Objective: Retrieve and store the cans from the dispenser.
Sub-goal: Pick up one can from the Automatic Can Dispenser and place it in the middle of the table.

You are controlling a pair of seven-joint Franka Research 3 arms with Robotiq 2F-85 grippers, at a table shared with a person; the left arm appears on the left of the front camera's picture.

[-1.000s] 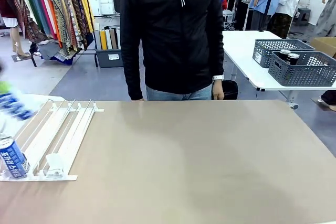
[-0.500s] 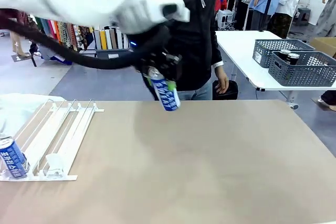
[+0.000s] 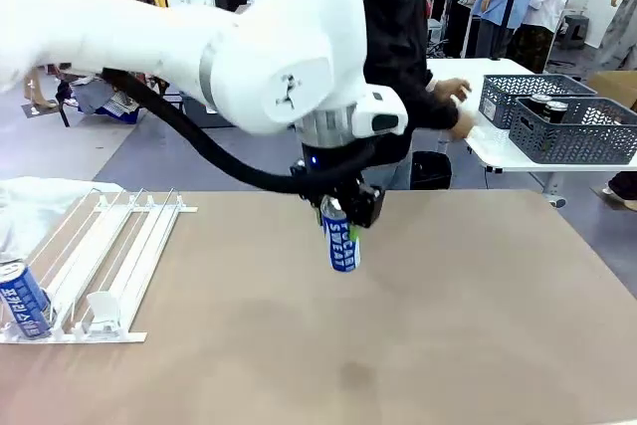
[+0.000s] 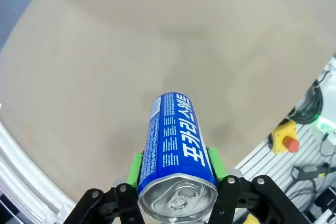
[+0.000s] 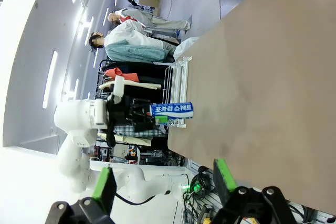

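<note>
My left gripper (image 3: 339, 212) is shut on a blue POCARI SWEAT can (image 3: 342, 238), held by its top end and hanging upright over the middle of the table. In the left wrist view the can (image 4: 173, 140) sits clamped between the green pads (image 4: 137, 167), silver top towards the camera. The white railed dispenser (image 3: 114, 251) lies at the table's left, with a second blue can (image 3: 23, 299) at its near low end. My right gripper (image 5: 165, 182) is open with nothing in it, off the table's side; from there the held can (image 5: 172, 109) and the dispenser (image 5: 177, 80) show farther off.
A person in a black jacket stands at the far edge, one hand (image 3: 453, 94) stretched towards two grey lattice baskets (image 3: 575, 136) on a white side table; dark cans (image 3: 553, 109) stand in them. A red stop button (image 4: 289, 143) sits beyond the table edge.
My left arm has carried the blue can from the table's left side across and lower, over the middle. The person's hand has moved right towards the baskets.
</note>
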